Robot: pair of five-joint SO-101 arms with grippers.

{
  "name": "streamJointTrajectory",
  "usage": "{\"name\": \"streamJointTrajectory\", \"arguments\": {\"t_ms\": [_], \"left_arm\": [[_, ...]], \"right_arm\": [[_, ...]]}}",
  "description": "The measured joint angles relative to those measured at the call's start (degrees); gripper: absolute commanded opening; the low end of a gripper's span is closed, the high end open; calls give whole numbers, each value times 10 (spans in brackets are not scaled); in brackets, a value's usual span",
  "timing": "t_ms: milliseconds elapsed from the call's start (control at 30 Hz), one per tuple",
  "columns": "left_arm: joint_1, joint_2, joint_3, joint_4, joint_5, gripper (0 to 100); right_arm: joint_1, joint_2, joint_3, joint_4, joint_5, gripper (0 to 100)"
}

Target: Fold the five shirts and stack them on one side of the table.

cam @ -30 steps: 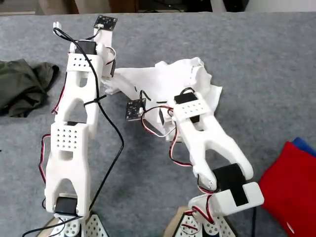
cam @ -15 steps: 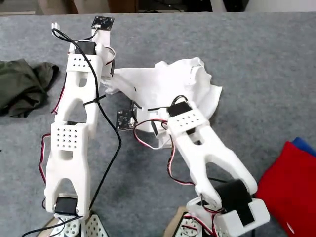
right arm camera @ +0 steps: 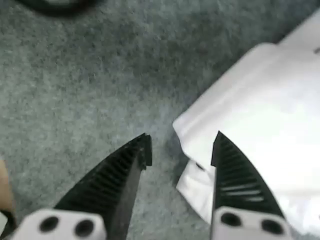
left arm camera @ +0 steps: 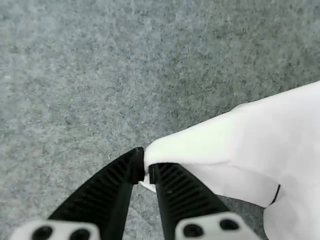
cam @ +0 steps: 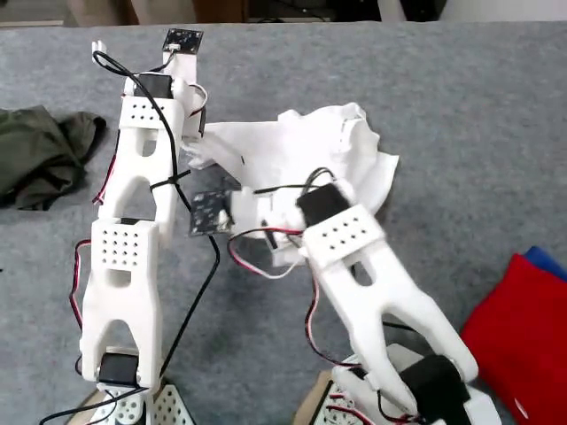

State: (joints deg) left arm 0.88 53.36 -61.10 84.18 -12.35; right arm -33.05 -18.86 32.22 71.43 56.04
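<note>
One white shirt (cam: 301, 150): crumpled, mid-desk, between the two arms.
Left gripper (left arm camera: 146, 167): pressed together, pinching a corner of the white shirt.
Right gripper (right arm camera: 181, 143): spread at the shirt's near edge, one finger over the cloth, the other over bare desk.
Green shirt (cam: 40, 155): bunched at the left edge.
Red shirt (cam: 523, 336): at the right edge, touching blue cloth (cam: 551, 259).
Desk (cam: 461, 106): grey felt.

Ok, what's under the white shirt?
Grey table runs up to the visible edges of the shirt. The left pincer is shut on one corner. Anything beneath the crumpled middle is covered, and the right arm hides the near edge.
</note>
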Motion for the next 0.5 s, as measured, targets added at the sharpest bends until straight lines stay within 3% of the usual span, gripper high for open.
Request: {"name": "streamJointTrajectory", "arguments": {"t_ms": [233,500], "left_arm": [[-11,1,0,-7,0,19],[-11,1,0,-14,0,19]], "right_arm": [[22,130,-1,-91,0,196],[64,186,0,-105,0,196]]}}
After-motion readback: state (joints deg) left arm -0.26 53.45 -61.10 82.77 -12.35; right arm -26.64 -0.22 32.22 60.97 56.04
